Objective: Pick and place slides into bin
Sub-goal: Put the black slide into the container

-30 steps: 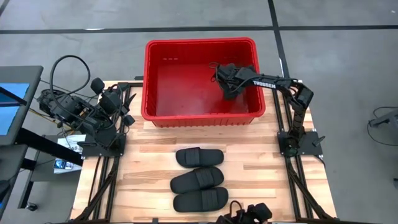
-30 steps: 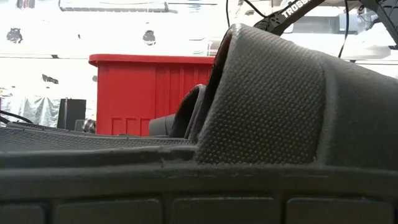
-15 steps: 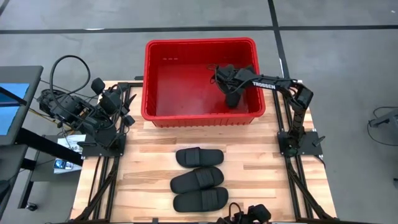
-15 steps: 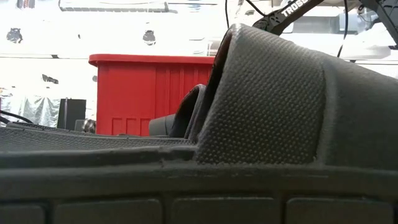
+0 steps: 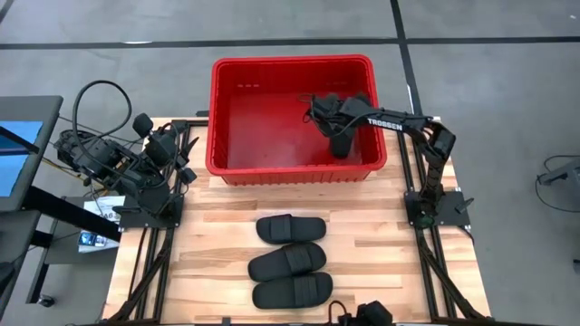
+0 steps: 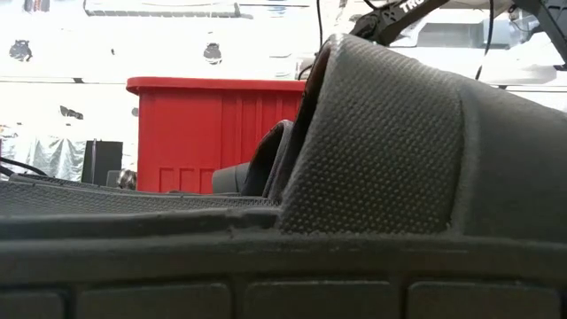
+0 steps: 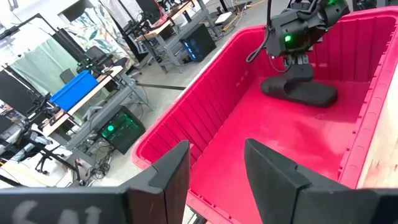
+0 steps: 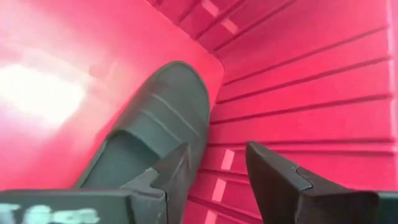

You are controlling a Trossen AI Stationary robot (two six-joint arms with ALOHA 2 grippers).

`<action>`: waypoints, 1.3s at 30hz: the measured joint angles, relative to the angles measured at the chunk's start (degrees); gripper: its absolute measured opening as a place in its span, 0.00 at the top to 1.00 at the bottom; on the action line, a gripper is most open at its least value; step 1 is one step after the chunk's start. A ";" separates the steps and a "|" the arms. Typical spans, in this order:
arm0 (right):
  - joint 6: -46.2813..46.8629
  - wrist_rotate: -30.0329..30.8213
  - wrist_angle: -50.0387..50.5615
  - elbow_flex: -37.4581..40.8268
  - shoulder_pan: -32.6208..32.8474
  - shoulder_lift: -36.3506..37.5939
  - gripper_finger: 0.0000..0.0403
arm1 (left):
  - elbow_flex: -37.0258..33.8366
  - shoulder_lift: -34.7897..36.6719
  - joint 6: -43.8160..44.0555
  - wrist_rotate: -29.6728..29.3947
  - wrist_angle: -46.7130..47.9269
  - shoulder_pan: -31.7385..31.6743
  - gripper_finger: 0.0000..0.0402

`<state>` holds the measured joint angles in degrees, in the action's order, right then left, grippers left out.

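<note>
The red bin point(image 5: 292, 64) stands at the table's far edge. One black slide point(image 5: 343, 142) lies flat on the bin's floor by its right wall; it also shows in the right wrist view point(image 8: 155, 134) and the left wrist view point(image 7: 301, 93). My right gripper point(image 8: 217, 158) is open just above it, inside the bin point(image 5: 328, 116). Three more slides point(image 5: 290, 228), point(image 5: 287, 262), point(image 5: 292, 291) lie soles down on the table's near half. My left gripper point(image 7: 216, 168) is open and empty at the table's left side point(image 5: 181, 158), pointing at the bin.
In the low view the nearest slide point(image 6: 390, 151) fills most of the picture, with the bin point(image 6: 204, 124) behind it. Cables and a black device point(image 5: 367, 314) lie at the table's near edge. Bare wood lies on both sides of the three slides.
My right gripper has let go of the slide inside the bin. The slide has come down from the gripper onto the bin's floor by the right wall and lies still. The gripper has then gone up a little.
</note>
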<state>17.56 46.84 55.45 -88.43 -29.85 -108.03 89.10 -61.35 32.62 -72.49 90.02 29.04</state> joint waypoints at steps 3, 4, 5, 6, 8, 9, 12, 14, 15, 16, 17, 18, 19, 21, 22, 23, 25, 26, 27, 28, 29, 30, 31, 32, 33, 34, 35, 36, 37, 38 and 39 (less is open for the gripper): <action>-0.09 1.43 1.51 -1.91 0.98 0.00 0.65 | 0.00 0.00 0.00 0.00 0.00 0.00 0.64; -0.16 1.75 2.53 -2.81 1.24 0.00 0.66 | 0.00 -0.01 -0.01 0.00 0.00 0.00 0.64; -0.22 2.04 3.60 -3.72 1.50 0.00 0.66 | 0.00 -0.01 -0.11 0.00 0.00 0.00 0.64; -0.24 2.47 4.80 -4.66 1.80 0.00 0.66 | 0.00 -0.01 -0.57 0.00 0.00 0.00 0.64; -1.14 2.81 6.71 -6.58 2.42 0.00 0.67 | 0.02 -0.01 -1.60 0.13 0.00 0.00 0.64; -1.42 2.81 7.89 -7.67 2.75 0.00 0.67 | 0.00 -0.01 -1.99 0.39 -0.02 -0.02 0.64; -1.14 2.78 12.53 -11.76 3.56 0.02 0.70 | 0.02 -0.01 -3.19 1.35 0.00 0.00 0.64; -1.11 2.71 15.71 -14.60 4.26 0.02 0.71 | 0.02 -0.01 -4.00 1.52 0.00 0.00 0.64; -1.11 2.69 17.30 -16.07 4.67 0.02 0.72 | 0.02 -0.01 -4.46 1.57 0.00 0.00 0.64; -1.10 2.62 18.71 -17.68 5.15 0.02 0.73 | 0.02 -0.01 -4.92 1.57 -0.01 0.00 0.64; -1.10 2.59 20.20 -19.32 5.64 0.02 0.74 | 0.02 -0.01 -5.29 1.56 0.00 0.00 0.64; -1.09 2.57 21.64 -21.00 6.24 0.02 0.75 | 0.02 -0.01 -5.52 1.40 -0.01 0.00 0.64; -1.10 2.57 22.94 -22.61 6.88 0.02 0.76 | 0.02 -0.01 -5.55 1.12 0.00 -0.01 0.64; -1.07 2.26 25.33 -25.86 8.33 0.02 0.78 | 0.02 -0.01 -5.55 -0.06 -0.02 -0.01 0.64; -1.07 1.77 26.26 -27.57 9.11 0.02 0.79 | 0.02 -0.01 -5.55 -0.54 0.00 -0.02 0.64; -1.07 1.24 27.23 -29.31 9.93 0.03 0.80 | 0.02 -0.01 -5.55 -0.89 0.00 0.00 0.64; -1.06 0.28 29.01 -32.63 11.79 0.04 0.81 | 0.02 0.16 -6.25 -1.29 -0.02 0.00 0.64; -1.07 -0.15 29.87 -34.30 12.83 0.04 0.82 | 0.02 0.34 -6.79 -1.29 -0.04 -0.02 0.64; -1.05 -0.47 30.50 -35.83 14.01 0.04 0.82 | -0.03 0.66 -7.08 -1.28 -0.04 -0.02 0.64; -1.05 -0.51 31.13 -37.38 15.27 0.04 0.82 | -0.35 1.15 -7.41 -1.29 -0.09 0.01 0.64; -1.05 -0.52 31.76 -38.88 16.62 0.04 0.82 | -0.82 1.71 -7.75 -1.27 -0.02 0.06 0.64; -1.06 -0.54 32.39 -40.22 18.03 0.04 0.82 | -1.63 2.43 -7.99 -1.26 -0.09 0.18 0.64; -1.05 -0.55 32.95 -41.51 19.61 0.04 0.82 | -2.77 3.33 -8.28 -1.23 -0.06 0.41 0.64; -1.05 -0.53 33.38 -42.67 21.16 0.04 0.82 | -4.02 4.35 -8.36 -1.25 -0.03 0.77 0.64; -1.06 -0.51 33.75 -43.78 22.69 0.04 0.82 | -5.46 5.52 -8.28 -1.29 -0.12 1.22 0.64; -1.06 -0.50 34.20 -44.73 24.26 0.04 0.82 | -7.11 6.71 -8.24 -1.31 -0.67 1.72 0.64; -1.06 -0.48 34.56 -45.65 25.77 0.04 0.82 | -8.74 7.93 -8.22 -1.24 -1.85 2.34 0.64; -1.08 -0.46 34.57 -46.33 27.32 0.04 0.82 | -10.65 9.30 -8.33 -0.99 -3.57 3.05 0.64; -1.23 -0.42 34.46 -46.66 28.87 0.10 0.82 | -12.49 10.54 -9.10 -0.26 -5.98 3.81 0.64; -1.39 -0.42 34.54 -46.61 30.47 0.41 0.82 | -14.25 11.86 -10.14 0.83 -8.55 4.61 0.64; -1.45 -0.47 34.52 -46.28 31.85 0.85 0.82 | -16.20 13.22 -11.77 2.13 -11.80 5.43 0.64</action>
<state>16.12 46.37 89.97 -134.71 2.00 -107.18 72.90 -48.14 20.86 -70.36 78.22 34.47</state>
